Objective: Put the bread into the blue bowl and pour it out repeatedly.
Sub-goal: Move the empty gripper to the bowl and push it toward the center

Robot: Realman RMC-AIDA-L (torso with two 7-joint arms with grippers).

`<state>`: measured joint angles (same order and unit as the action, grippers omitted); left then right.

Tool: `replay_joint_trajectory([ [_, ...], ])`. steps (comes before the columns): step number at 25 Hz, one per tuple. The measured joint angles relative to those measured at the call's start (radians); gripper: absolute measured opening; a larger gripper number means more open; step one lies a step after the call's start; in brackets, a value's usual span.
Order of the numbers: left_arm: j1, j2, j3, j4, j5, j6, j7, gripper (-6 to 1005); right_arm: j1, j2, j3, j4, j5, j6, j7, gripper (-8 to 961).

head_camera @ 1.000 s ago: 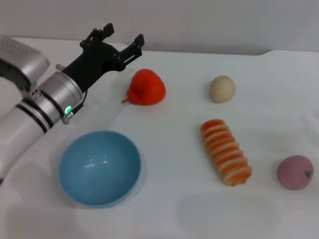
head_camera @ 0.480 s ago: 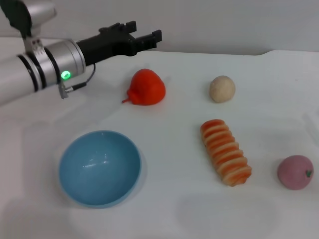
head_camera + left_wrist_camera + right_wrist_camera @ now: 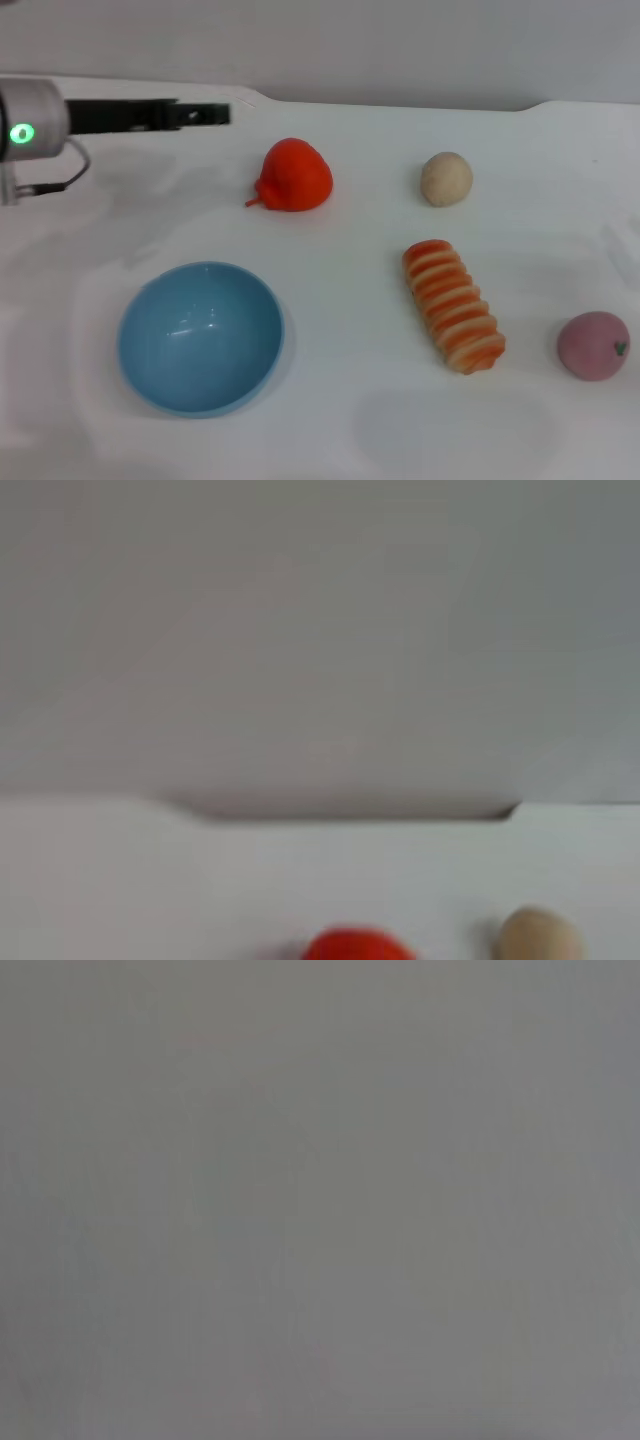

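Moved: left end effector (image 3: pixel 205 114) has swung back, now tilted, beyond the bowl (image 3: pixel 200 337); grip state unclear.
Bread (image 3: pixel 453 306): on tabletop (image 3: pixel 340 400), right of bowl.
Bowl: empty.

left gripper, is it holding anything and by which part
Nothing is held. The left gripper is up at the table's far left with nothing in it; the bread lies untouched on the table.

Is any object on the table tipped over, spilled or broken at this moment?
Nothing stands out. The round light-blue plastic bowl sits upright and empty, and the ridged orange-and-cream bread loaf lies intact on the white table. The left gripper hangs apart from both.
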<state>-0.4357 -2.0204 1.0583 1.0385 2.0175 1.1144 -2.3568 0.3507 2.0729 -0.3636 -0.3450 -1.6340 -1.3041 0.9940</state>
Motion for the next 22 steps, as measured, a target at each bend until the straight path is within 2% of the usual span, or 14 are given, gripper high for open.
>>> replay_joint_trajectory([
  [2, 0.024, -0.005, -0.017, 0.074, 0.072, 0.063, -0.101, 874, 0.003, 0.000, 0.000, 0.002, 0.000, 0.018, 0.000, 414],
  [5, 0.038, -0.014, -0.019, 0.127, 0.120, 0.104, -0.126, 875, 0.011, 0.001, -0.001, 0.006, 0.000, 0.038, 0.000, 412],
  [9, 0.040, -0.026, -0.019, 0.224, 0.257, 0.207, -0.221, 875, 0.018, 0.001, -0.006, 0.008, 0.000, 0.042, 0.000, 410],
  [15, 0.044, -0.031, -0.016, 0.364, 0.382, 0.427, -0.322, 875, 0.020, 0.000, -0.005, 0.008, 0.000, 0.044, -0.001, 407],
  [22, 0.072, -0.036, 0.006, 0.439, 0.505, 0.491, -0.374, 875, 0.025, -0.002, -0.006, 0.007, 0.000, 0.045, -0.001, 403],
])
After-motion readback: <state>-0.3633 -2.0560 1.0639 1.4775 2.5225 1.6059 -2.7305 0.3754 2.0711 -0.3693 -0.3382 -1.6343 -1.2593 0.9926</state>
